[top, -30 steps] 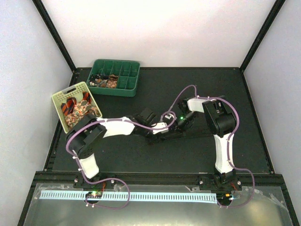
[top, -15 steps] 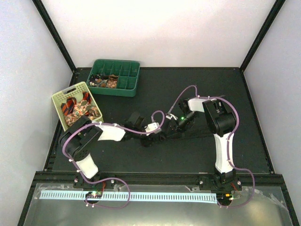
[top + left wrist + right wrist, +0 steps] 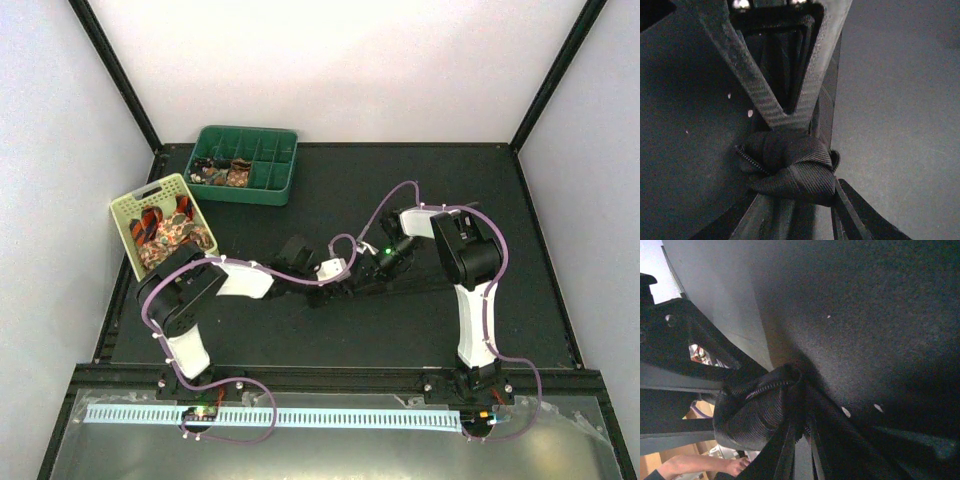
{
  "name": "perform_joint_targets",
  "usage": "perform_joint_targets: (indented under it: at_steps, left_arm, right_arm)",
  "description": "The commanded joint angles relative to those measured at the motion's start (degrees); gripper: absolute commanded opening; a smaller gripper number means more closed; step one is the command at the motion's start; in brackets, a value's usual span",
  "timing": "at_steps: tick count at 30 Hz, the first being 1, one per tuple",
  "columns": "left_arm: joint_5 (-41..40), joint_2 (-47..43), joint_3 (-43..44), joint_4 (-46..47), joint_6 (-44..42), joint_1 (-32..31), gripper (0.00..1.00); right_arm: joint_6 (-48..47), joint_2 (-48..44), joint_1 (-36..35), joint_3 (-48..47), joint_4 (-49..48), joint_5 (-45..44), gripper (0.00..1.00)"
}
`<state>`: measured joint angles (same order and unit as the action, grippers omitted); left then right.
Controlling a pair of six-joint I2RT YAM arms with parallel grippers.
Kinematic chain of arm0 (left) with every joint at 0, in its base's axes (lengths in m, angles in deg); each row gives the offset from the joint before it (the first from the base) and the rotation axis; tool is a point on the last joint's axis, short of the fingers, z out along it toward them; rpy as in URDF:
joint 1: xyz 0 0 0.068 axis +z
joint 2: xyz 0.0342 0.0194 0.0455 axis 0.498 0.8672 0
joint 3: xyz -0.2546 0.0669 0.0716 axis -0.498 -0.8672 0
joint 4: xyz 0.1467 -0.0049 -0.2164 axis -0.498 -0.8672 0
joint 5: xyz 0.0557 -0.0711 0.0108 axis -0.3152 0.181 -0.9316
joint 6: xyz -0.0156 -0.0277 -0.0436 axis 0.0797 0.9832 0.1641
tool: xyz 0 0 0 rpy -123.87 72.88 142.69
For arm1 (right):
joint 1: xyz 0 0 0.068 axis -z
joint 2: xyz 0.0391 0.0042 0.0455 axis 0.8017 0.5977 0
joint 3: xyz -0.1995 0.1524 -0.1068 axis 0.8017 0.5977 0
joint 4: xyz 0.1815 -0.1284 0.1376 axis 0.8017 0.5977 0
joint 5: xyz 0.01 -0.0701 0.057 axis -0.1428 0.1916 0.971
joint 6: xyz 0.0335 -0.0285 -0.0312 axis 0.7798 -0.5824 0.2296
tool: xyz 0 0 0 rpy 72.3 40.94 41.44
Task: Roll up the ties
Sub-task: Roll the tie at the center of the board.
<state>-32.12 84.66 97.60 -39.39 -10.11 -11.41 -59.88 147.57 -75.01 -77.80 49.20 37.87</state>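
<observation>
Narrowing left claw (image 3: 789,165) back onto dark tie (image 3: 800,175) roll after opening wider a moment ago, clamping it now mid-tabletop (image 3: 420,190). Pinching same roll with right claw (image 3: 800,432), nearly together on fabric, so likely tightening the coil, not releasing yet.

Bright, even light overhead; the black table (image 3: 500,200) shows hardly any shadow. Both wrist views are dim, grainy, blurred up close.

One dark tie (image 3: 790,172), one green tray (image 3: 270,192), one pale basket (image 3: 148,191), two arms (image 3: 245,280) (image 3: 470,320)
</observation>
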Motion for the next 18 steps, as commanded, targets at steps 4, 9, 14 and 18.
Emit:
perform_joint_targets:
  at_steps: [4,9,14,18]
  left_arm:
    - [-1.1,0.7,5.0,1.8,1.1,-3.4,0.29]
    - [-4.4,4.4,8.5,-0.3,1.0,-4.7,0.30]
    - [-7.7,6.8,11.4,-2.3,1.3,-5.3,0.33]
    - [-9.1,7.3,12.5,-3.0,2.0,-6.0,0.42]
  right_arm:
    - [-0.7,2.6,-0.4,1.1,-3.5,-8.7,0.11]
    - [-1.0,2.7,-0.4,1.5,-3.6,-8.4,0.11]
    - [-1.0,3.2,-0.5,1.2,-3.6,-7.8,0.11]
    - [-1.0,3.5,-0.6,0.9,-3.4,-7.2,0.11]
